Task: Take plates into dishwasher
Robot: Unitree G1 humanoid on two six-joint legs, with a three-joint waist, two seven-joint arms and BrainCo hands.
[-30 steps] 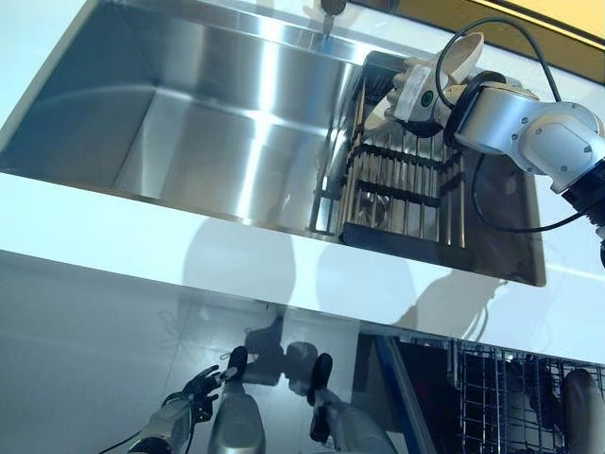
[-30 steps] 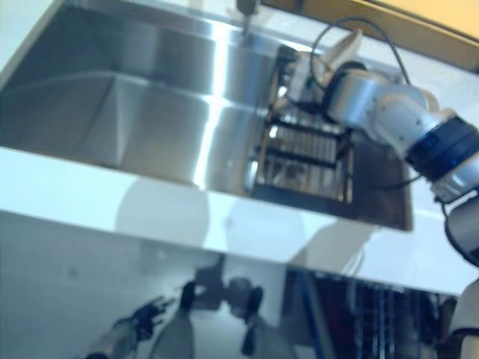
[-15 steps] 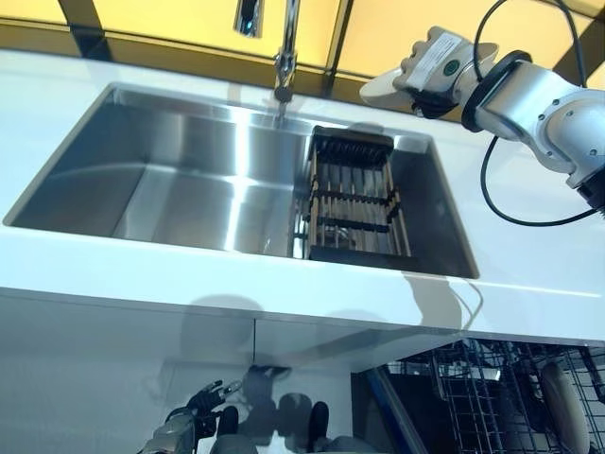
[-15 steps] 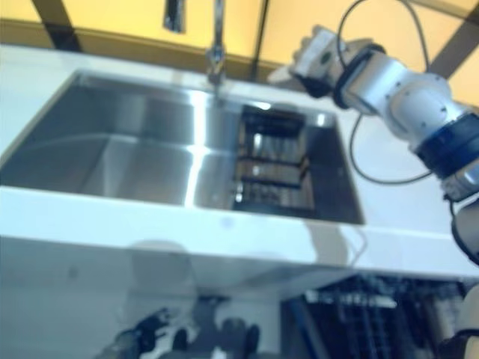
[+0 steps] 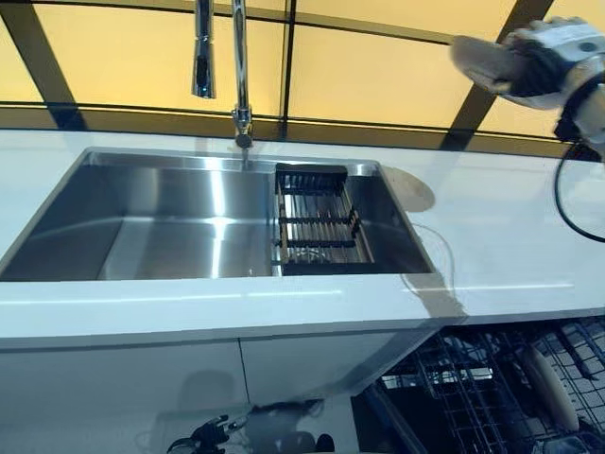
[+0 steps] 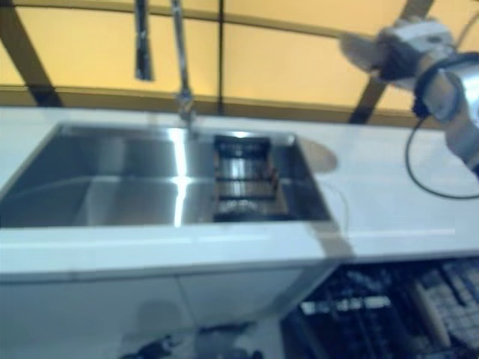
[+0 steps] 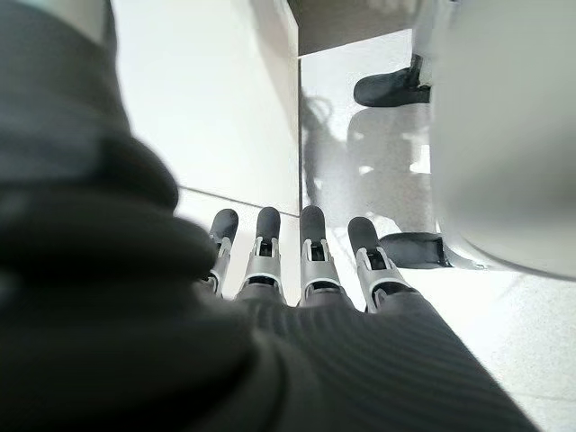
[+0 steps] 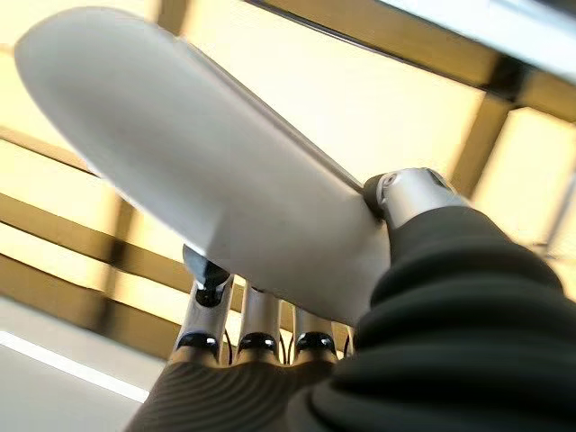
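The right hand (image 5: 544, 61) has risen from the rack (image 5: 317, 219) in the sink (image 5: 161, 213) and now hangs high over the bench (image 5: 501, 236), fingers and thumb pinching a pale plate (image 8: 198, 171). The view itself has tilted up too. The left hand (image 7: 306, 261) hangs low by the floor, fingers straight. The dishwasher basket (image 5: 492, 388) stands open below the bench, right of the sink.

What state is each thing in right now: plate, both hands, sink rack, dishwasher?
plate: lifted high above the counter, pinched in the right hand
right hand: shut on the plate, raised at upper right
left hand: low by the floor, fingers straight, holding nothing
sink rack: sits in the sink, no plates visible in it
dishwasher rack: pulled out below the counter
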